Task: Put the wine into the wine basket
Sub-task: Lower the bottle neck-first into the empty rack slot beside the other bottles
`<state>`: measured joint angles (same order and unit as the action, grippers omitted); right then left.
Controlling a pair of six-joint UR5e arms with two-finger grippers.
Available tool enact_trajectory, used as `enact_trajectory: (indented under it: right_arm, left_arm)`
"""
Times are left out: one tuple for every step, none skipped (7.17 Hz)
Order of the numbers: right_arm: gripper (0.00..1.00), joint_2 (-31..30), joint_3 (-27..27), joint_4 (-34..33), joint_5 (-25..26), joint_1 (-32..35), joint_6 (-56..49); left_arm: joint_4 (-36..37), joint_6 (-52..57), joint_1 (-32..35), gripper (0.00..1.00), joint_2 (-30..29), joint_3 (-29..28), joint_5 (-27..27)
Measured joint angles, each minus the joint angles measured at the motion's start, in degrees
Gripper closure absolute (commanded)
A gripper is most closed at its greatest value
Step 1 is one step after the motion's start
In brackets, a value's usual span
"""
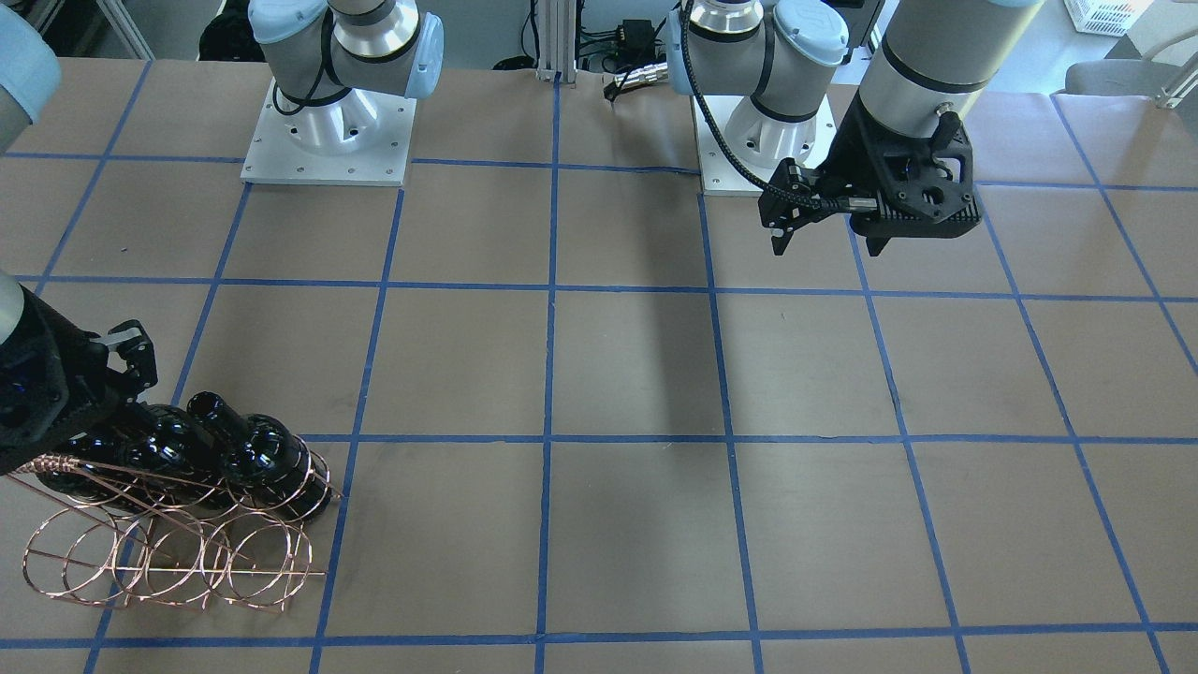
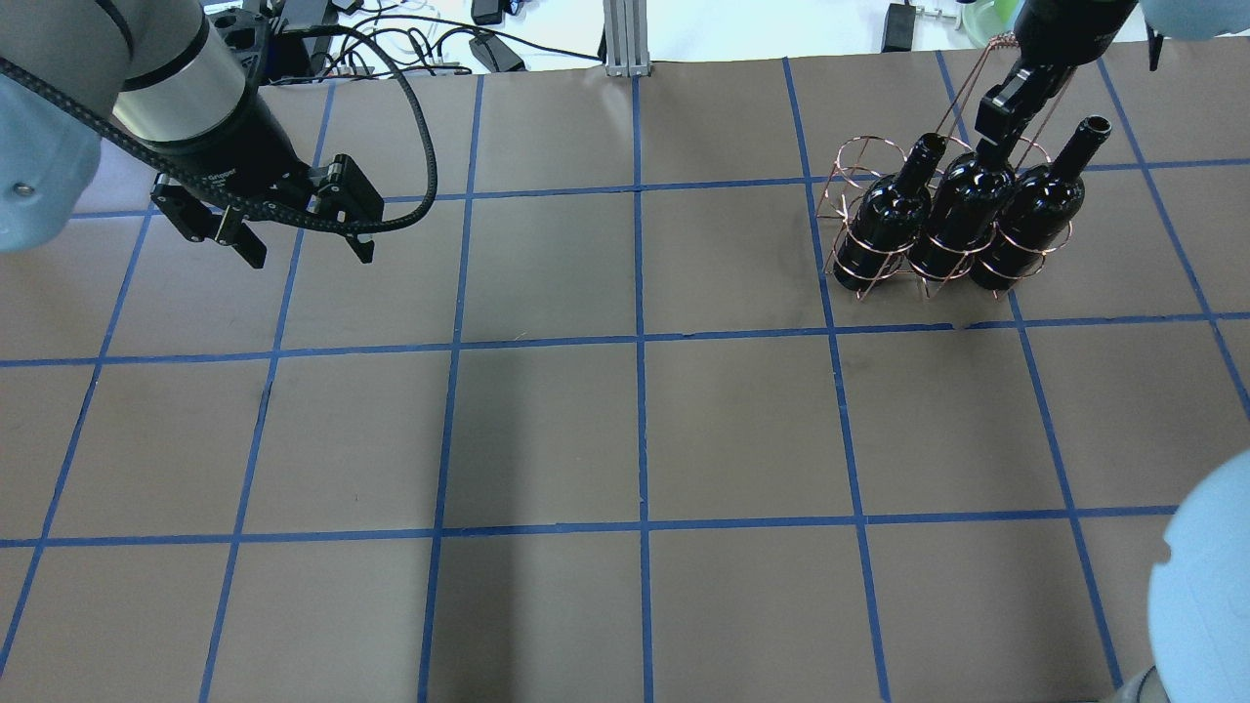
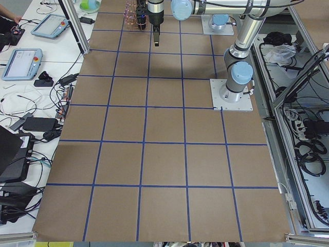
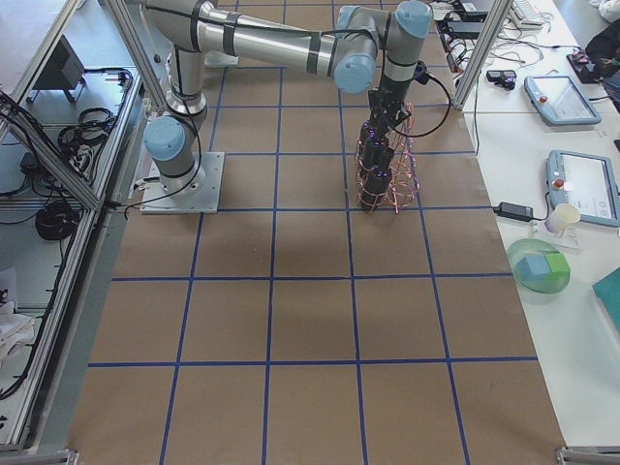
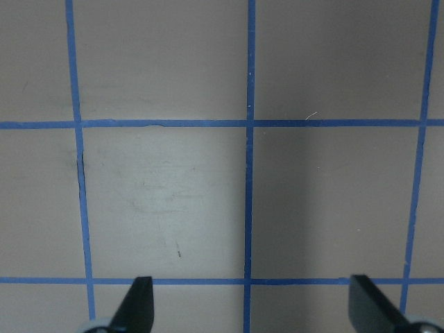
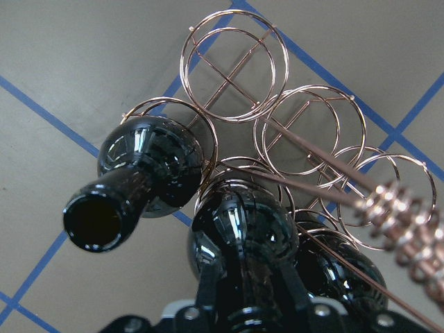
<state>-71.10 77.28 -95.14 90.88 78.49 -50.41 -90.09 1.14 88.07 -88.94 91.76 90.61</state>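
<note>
The copper wire wine basket stands at the table's far right, seen at the near left in the front view and also in the right wrist view. Three glossy dark wine bottles stand in its row of rings nearer the robot: left, middle, right. My right gripper reaches down over the basket and is shut on the middle bottle's neck; its fingers flank the neck. My left gripper hangs open and empty over bare table at the far left.
The basket's coiled-wire handle rises beside my right wrist. The basket's far row of rings holds nothing. Brown table with blue tape grid. Arm bases sit at the robot side. Operators' benches with tablets line the far edge.
</note>
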Motion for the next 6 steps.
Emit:
enact_trajectory:
  right_arm:
    - [1.0,0.4,0.1,-0.2,0.0,0.0,0.1]
    - [1.0,0.6,0.2,-0.3,0.0,0.0,0.1]
    - [1.0,0.8,0.2,-0.4,0.0,0.0,0.3]
    - [1.0,1.0,0.4,-0.4,0.0,0.0,0.5]
    - [0.57,1.1,0.9,-0.8,0.0,0.0,0.8]
    - [0.06,1.0,1.4,-1.6,0.0,0.0,1.0]
  left_arm:
    - [0.0,0.0,0.0,0.0,0.0,0.0,0.0]
    - [0.0,0.0,0.0,0.0,0.0,0.0,0.0]
    - [0.0,0.0,0.0,0.0,0.0,0.0,0.0]
    - [0.0,0.0,0.0,0.0,0.1,0.0,0.0]
    - [0.0,0.0,0.0,0.0,0.1,0.0,-0.1]
    - [0.0,0.0,0.0,0.0,0.1,0.0,-0.1]
